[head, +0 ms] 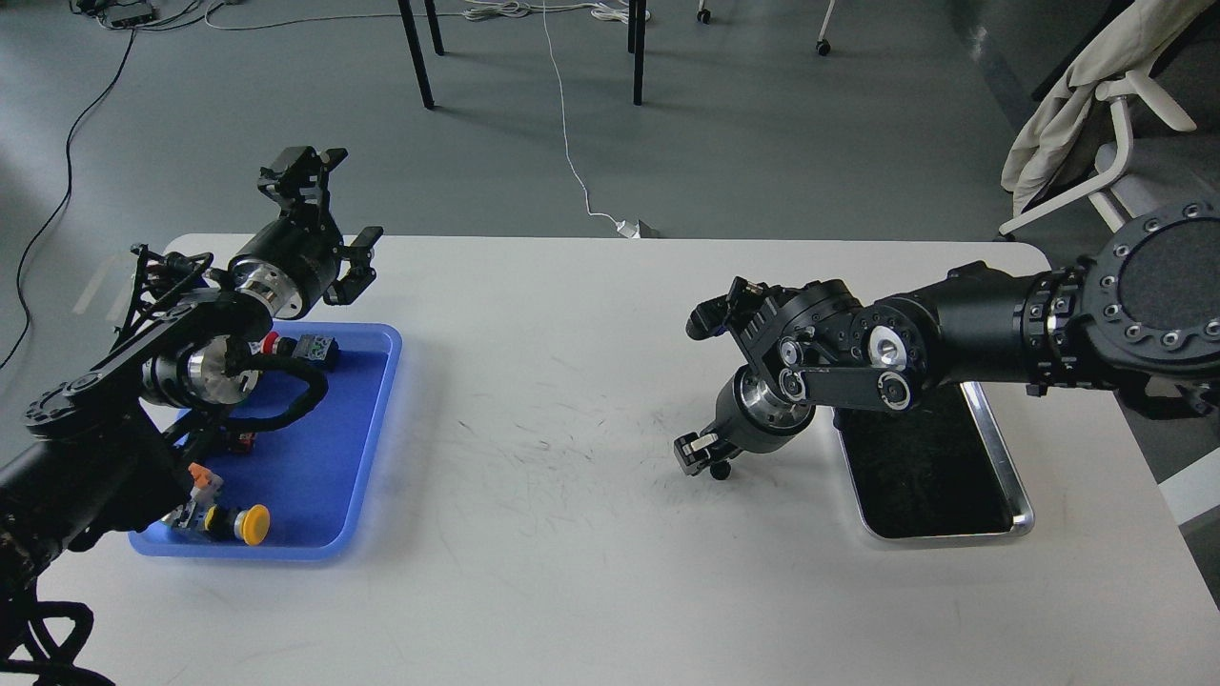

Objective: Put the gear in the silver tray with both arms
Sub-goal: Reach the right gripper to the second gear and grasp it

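The silver tray [1016, 469] lies on the white table at the right, its dark bottom bare where it shows; my right arm covers its far end. My right gripper [702, 458] hangs just left of the tray, pointing down at the tabletop, its finger tips in plain sight and about half open. My left gripper [333, 215] is raised above the far edge of the blue tray [376, 419], with its two fingers spread wide and nothing between them. I cannot pick out a gear anywhere.
The blue tray holds several small parts, among them a yellow push button [253, 523] and a red-capped part [271, 341]; my left arm hides some of them. A chair with a cloth [1077, 105] stands beyond the table's far right corner.
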Controlling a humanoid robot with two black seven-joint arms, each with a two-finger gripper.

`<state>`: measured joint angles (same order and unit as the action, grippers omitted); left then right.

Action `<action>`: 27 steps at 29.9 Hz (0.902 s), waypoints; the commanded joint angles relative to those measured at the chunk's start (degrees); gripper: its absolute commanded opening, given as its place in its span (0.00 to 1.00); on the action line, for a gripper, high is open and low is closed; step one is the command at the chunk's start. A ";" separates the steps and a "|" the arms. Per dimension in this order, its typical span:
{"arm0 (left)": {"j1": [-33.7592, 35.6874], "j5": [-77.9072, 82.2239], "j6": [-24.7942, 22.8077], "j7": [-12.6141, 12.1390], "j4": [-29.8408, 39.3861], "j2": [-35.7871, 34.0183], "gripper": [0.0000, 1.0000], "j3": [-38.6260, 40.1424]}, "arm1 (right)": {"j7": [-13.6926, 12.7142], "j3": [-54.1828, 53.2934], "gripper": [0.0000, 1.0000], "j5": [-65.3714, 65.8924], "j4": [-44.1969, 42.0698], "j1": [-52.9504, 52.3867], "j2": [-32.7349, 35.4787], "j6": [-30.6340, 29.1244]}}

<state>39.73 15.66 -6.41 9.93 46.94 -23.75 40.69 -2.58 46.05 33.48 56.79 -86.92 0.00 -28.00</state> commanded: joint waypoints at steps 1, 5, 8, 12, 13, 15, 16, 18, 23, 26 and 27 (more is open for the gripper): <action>0.00 0.08 0.00 0.09 -0.01 -0.24 0.98 0.00 | 0.03 0.18 0.46 0.09 0.08 -0.09 0.00 0.00; 0.00 -0.01 0.00 0.09 -0.01 -0.60 0.98 0.00 | 0.03 0.44 0.38 0.35 0.17 0.08 0.00 0.00; -0.09 -0.01 0.00 0.09 -0.01 -0.69 0.98 0.00 | 0.03 0.44 0.34 0.53 0.17 0.26 0.00 0.00; -0.35 -0.01 0.00 0.09 -0.01 -1.47 0.98 0.09 | 0.03 0.53 0.26 0.62 0.52 0.26 0.00 0.00; -0.53 -0.01 0.00 0.09 -0.01 -1.48 0.98 0.09 | 0.03 0.53 0.22 0.62 0.69 0.26 0.00 0.00; -0.53 -0.01 0.00 0.09 -0.01 -1.56 0.98 0.09 | 0.03 0.53 0.14 0.62 0.69 0.26 0.00 0.00; -0.53 -0.01 0.00 0.09 -0.01 -1.56 0.98 0.09 | 0.03 0.53 0.10 0.62 0.69 0.26 0.00 0.00; -0.61 -0.01 0.00 0.09 -0.01 -1.65 0.98 0.09 | 0.11 0.35 0.04 0.62 0.69 0.17 0.00 0.00; -0.61 -0.01 0.00 0.09 -0.01 -1.74 0.98 0.09 | 0.20 -0.52 0.02 0.36 1.13 -0.97 0.00 0.00; -0.61 -0.01 0.00 0.09 -0.01 -1.74 0.98 0.09 | 0.20 -3.68 0.02 0.35 2.18 -2.90 3.24 0.00; -0.61 -0.01 0.00 0.09 -0.01 -1.74 0.98 0.00 | 0.20 -4.82 0.02 0.35 2.71 -3.51 4.65 0.00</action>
<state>39.11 15.65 -6.41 10.02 46.94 -25.48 40.79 -2.33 44.05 33.85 58.40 -88.70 1.54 -28.06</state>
